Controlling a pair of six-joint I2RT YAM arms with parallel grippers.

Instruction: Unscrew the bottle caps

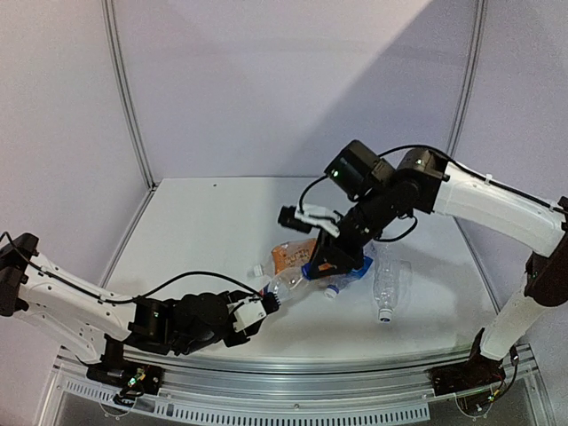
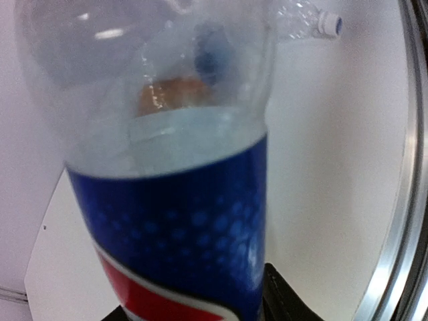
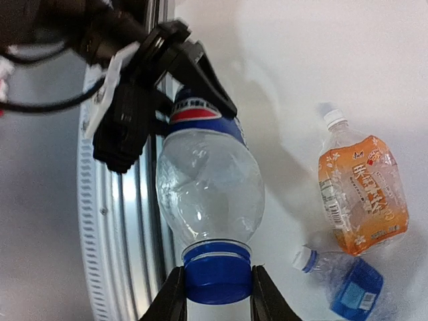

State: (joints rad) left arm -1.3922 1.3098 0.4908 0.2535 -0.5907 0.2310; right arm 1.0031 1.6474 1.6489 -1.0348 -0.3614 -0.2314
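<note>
Two-armed hold on the Pepsi bottle (image 3: 210,187), near the table's (image 1: 204,231) near-centre!
The left gripper (image 1: 264,307) clamps its labelled base end, and the right gripper (image 3: 217,284) pinches its blue cap (image 3: 217,267). The orange bottle (image 3: 361,194), blue-labelled bottle (image 3: 349,286) and plain clear bottle (image 1: 390,282) lie capped, just beyond and right.

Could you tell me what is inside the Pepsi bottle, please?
Through the clear wall of the Pepsi bottle nothing shows; its label and the left pincer hide the base end.

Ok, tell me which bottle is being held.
The Pepsi-labelled bottle, alone in being gripped: left claw at its base, right claw on its blue cap.
</note>
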